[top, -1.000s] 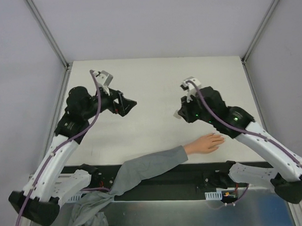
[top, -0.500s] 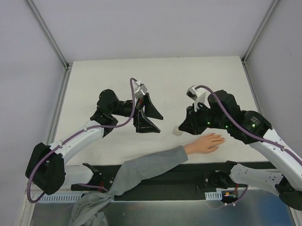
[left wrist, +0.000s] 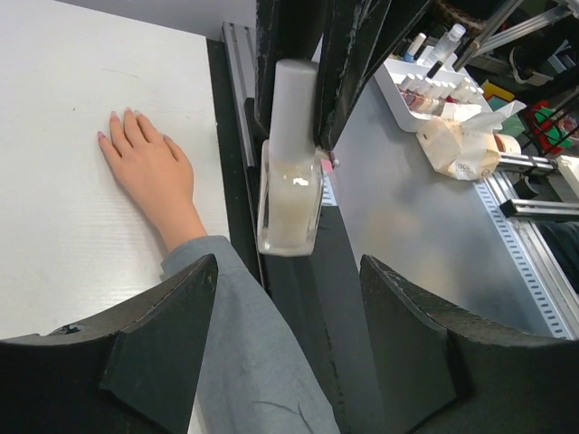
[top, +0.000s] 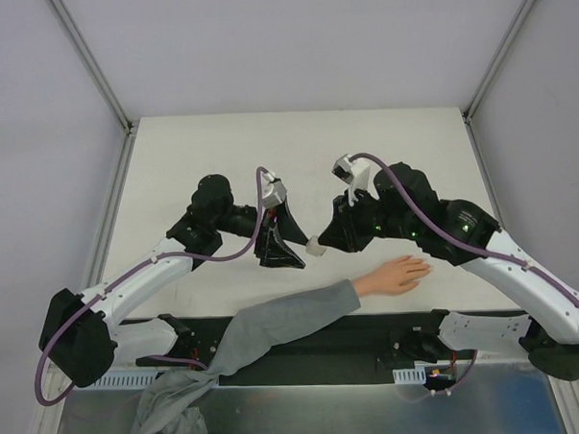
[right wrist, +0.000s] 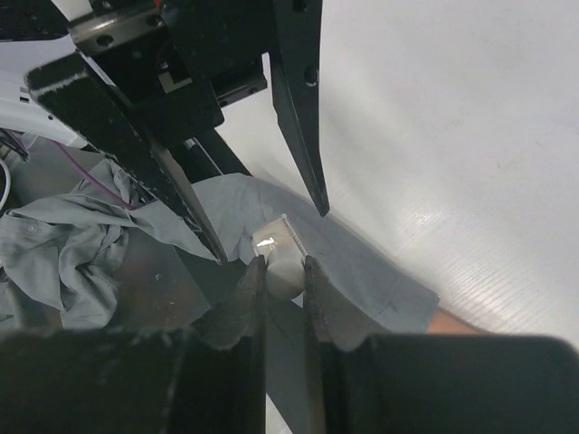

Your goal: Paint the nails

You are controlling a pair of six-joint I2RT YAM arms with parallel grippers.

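The right gripper [right wrist: 282,271] is clamped on the white cap [left wrist: 294,99] of a nail polish bottle [left wrist: 289,203], which is held in the air with its clear glass body, filled with pale cream polish, pointed toward the left arm. The left gripper [top: 302,245] is spread open. Its two fingers [left wrist: 163,344] are set on either side of the bottle's body, and a gap is seen on each side, so no contact is made.

The nails [left wrist: 113,117] are found on a pale peach hand [top: 396,275] that is laid flat, palm down, on the white table [top: 219,153], fingers straight and close together. They are seen as small, faintly pinkish tips; whether any polish is on them cannot be told. The arm is covered by a grey sleeve [top: 284,318] that is draped over the table's near edge.

The hand is placed close to that near edge, right of centre, below the right arm and apart from the bottle. Behind both grippers the white surface is carried back to the far wall and is bounded by metal rails at the sides.
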